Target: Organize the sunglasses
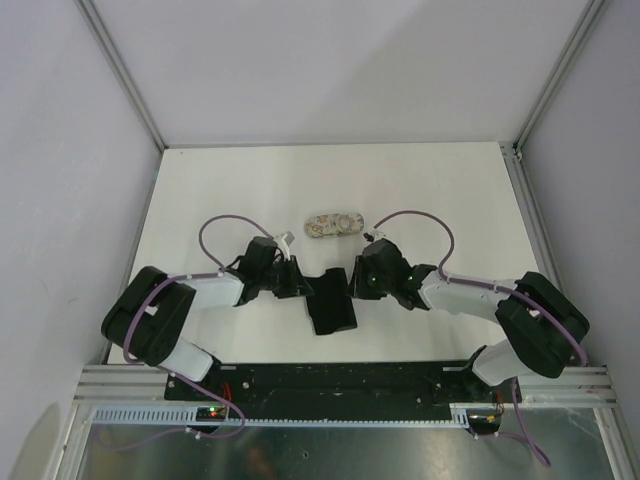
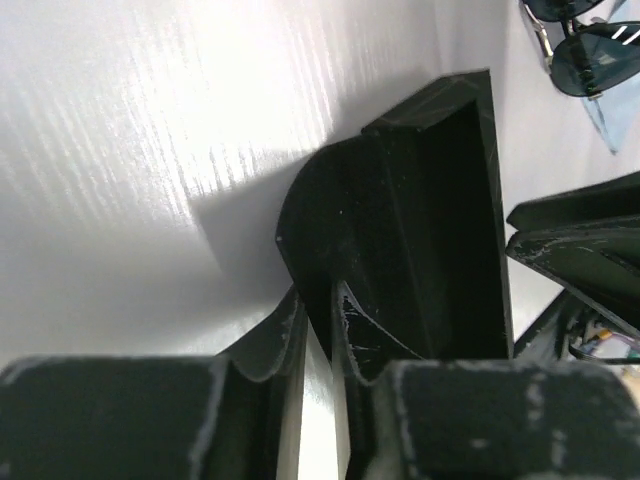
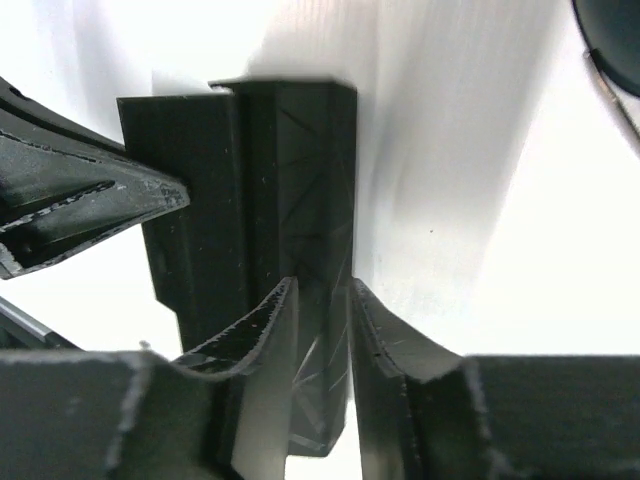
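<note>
Top: black case [image 1: 330, 300] on table [image 1: 450, 200], left pincer [image 1: 300, 285] and right pincer [image 1: 352, 280] flanking. Left wrist: pincer narrow at case rim, grip unclear; sunglasses [image 2: 580, 55] lie far right, unheld. Right wrist: pincer opening at case wall; best kept level for loading

1. The left arm [image 1: 215, 290] and right arm [image 1: 460, 295] each have a white link set between bulky, rounded black joint housings.
2. A lilac cable [image 1: 225, 225] arcs over the left wrist. A second lilac cable [image 1: 420, 218] arcs over the right wrist.
3. The left hand [image 2: 318, 335] and right hand [image 3: 322, 330] are black. Each has two curved fingers with scuffed, whitish edges, mounted on blocky, grainy black carriers.
4. Tiny green lights glow on the right wrist.
5. Both bases are bolted to a black mounting plate [image 1: 330, 380].
</note>
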`<state>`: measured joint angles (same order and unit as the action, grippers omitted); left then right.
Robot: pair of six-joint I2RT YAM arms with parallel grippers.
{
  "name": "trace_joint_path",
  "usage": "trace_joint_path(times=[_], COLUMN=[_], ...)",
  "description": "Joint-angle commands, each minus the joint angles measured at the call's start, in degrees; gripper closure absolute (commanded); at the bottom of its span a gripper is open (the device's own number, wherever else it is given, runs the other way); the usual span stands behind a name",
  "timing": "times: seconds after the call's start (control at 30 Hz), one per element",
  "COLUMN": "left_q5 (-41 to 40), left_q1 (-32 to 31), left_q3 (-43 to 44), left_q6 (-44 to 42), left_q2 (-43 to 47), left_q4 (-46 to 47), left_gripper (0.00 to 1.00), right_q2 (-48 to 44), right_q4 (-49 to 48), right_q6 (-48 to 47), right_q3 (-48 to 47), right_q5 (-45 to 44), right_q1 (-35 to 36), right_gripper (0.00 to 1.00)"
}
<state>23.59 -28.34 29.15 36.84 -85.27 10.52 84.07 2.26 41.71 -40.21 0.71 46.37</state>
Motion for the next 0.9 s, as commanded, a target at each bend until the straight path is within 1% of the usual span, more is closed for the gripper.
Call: trace_joint_path(times=[0.0,0.1,0.2,0.33,0.47,0.57,0.63,0.67,0.73,0.77,0.83,0.87], left_q5=[-4.3,-5.3,-6.4,-8.0,-10.1,-12.2,-12.9,-12.9,-12.6,-12.4,-11.7,-11.5], left_q1=[0.2,0.3,0.4,1.5,4.2,5.5,6.3,6.6,7.2,7.3,7.4,7.4], left_q3=[1.3,2.3,4.4,7.7,10.1,11.1,11.8,12.3,13.2,13.7,14.3,14.5], left_q6=[-4.1,-4.4,-4.8,-6.2,-7.7,-8.2,-8.4,-8.5,-8.5,-8.6,-8.6,-8.5], left_q2=[-2.3,-2.4,-2.7,-4.4,-5.5,-4.9,-4.9,-5.1,-5.2,-5.1,-4.1,-3.1], left_q4=[-3.5,-3.8,-5.2,-7.5,-9.5,-10.1,-11.4,-11.8,-12.1,-12.3,-12.3,-12.4], left_gripper=[0.88,0.93,0.95,0.96,0.97,0.96,0.94,0.91,0.79,0.69,0.54,0.48], right_q2=[1.3,1.7,1.6,-0.5,-6.2,-12.0,-15.6,-17.4,-20.9,-22.6,-25.2,-25.9], right_q4=[1.6,2.1,3.6,6.3,12.4,18.4,23.5,25.2,28.4,29.3,30.1,30.2], right_q6=[-1.7,-2.3,-3.1,-4.5,-6.8,-8.6,-8.7,-8.4,-7.4,-7.0,-6.5,-6.5], right_q3=[-2.6,-4.2,-5.7,-6.3,-6.3,-6.3,-5.8,-5.2,-3.5,-2.5,-0.1,1.2], right_q5=[-1.6,-1.4,-1.5,-1.4,-2.4,-5.7,-8.5,-9.7,-10.7,-10.4,-9.5,-9.0], right_q1=[0.0,0.3,-0.1,-2.4,-6.4,-10.4,-14.3,-17.0,-22.5,-25.0,-30.2,-32.3], right_gripper=[0.65,0.58,0.55,0.54,0.52,0.49,0.5,0.51,0.59,0.64,0.79,0.89])
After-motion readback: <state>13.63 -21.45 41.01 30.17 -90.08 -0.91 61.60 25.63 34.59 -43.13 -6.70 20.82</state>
